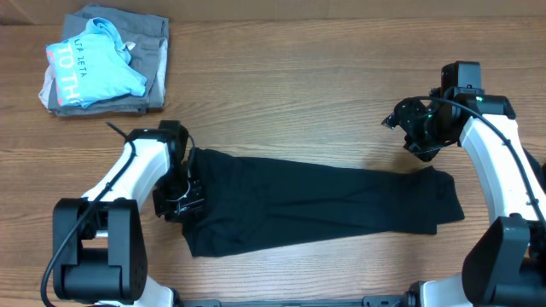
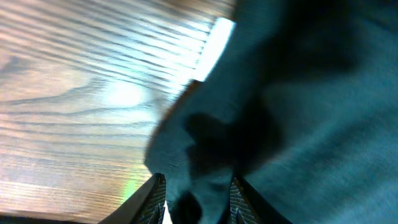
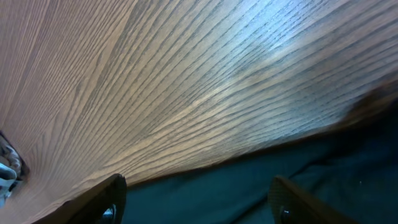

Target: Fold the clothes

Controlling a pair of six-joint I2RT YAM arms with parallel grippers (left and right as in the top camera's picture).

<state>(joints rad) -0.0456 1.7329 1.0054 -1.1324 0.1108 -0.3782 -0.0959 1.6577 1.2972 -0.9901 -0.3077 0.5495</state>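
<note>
Closest to the lens, left wrist view: left gripper (image 2: 198,200), its two fingers (image 2: 153,196) set either side of a bunched fold of the black soft-fabric garment (image 1: 316,200). The cloth fills the gap between them, but the fold is not pinched. Seen from overhead, this gripper sits at the garment's left end, on its edge.

Garment lies flat on the light-brown wood-grain bench (image 1: 299,85) as one long band. Its left end is broader and its right end reaches toward the right arm. A few shallow wrinkles run along its length.

Right gripper (image 3: 196,196): jaws stand wide apart, nothing between them. It hovers over bare bench just beyond the garment's far edge, near the garment's right end. In the right wrist view the dark cloth edge shows below the fingers.

Well apart from the garment, past its far-left corner: a crumpled light blue shirt with pink-white lettering (image 1: 90,68), lying on top of a grey folded piece of clothing (image 1: 152,60).
</note>
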